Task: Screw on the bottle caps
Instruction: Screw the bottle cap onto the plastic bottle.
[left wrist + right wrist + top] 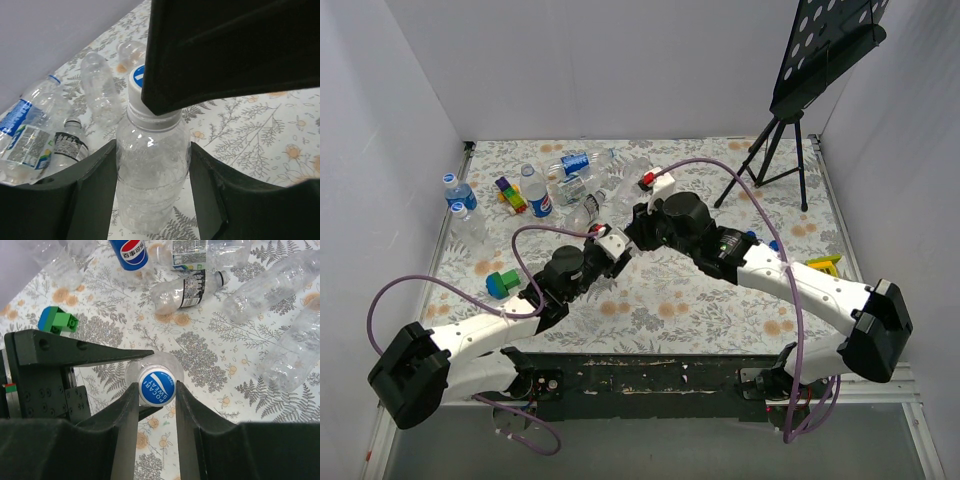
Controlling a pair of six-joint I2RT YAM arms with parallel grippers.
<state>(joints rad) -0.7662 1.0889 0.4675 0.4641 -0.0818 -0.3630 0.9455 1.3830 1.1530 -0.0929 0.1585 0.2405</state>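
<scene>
A clear label-less bottle (152,150) is held upright above the flowered table, and my left gripper (152,167) is shut on its body, one finger on each side. On its neck sits a blue bottle cap (156,386) with white print. My right gripper (156,390) comes in from the right and is shut on that cap, its fingers pressing both sides. In the left wrist view the right gripper's black finger (225,50) covers most of the cap (136,79). From the top both grippers (610,245) (638,225) meet mid-table, hiding the bottle.
Several loose bottles (575,180) lie and stand at the back left, one with a Pepsi label (129,251). A green-and-blue toy (500,284) sits at the left, a yellow block (825,265) at the right, and a black tripod stand (782,150) at the back right.
</scene>
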